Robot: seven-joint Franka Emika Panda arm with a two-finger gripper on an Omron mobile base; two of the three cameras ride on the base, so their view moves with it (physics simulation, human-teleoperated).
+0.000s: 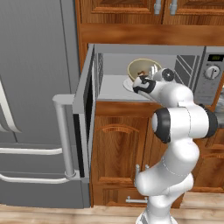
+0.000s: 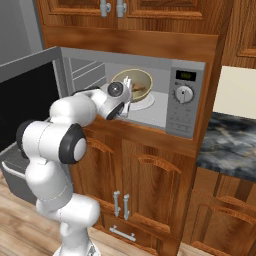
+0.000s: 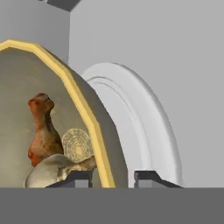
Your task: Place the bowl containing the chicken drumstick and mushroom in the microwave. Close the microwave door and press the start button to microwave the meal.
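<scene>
The bowl (image 3: 52, 118) is inside the microwave (image 1: 192, 72), tipped steeply on its edge over the white turntable plate (image 3: 144, 131), its mouth facing the open front. The fingers (image 3: 144, 177) straddle its yellow rim, one inside and one outside, narrowly spread; whether they press the wall or have just let go, I cannot tell from where I stand.

The worry is that tilt. If the fingers let go now, I judge the bowl will drop or rock onto the plate, and the chicken drumstick (image 3: 41, 131) and the mushroom (image 3: 52, 173), already lying low against the inner wall, could slide out over the lip. If the bowl is only half on the plate it may settle crooked, or roll toward the front and catch the microwave door (image 1: 85, 105) when that swings shut. Pulling the hand back while one finger is inside the rim could also drag the bowl out.

The bowl looks like smooth glazed ceramic, round and deep, olive-tan inside with a bright yellow edge. The drumstick is reddish-brown and knobbly, the mushroom pale and rounded. The plate is a flat white disc with a raised ring. The cavity walls are plain matte grey; the door is silver-framed with a dark window and a long bar handle (image 1: 65, 135), and stands wide open.
</scene>
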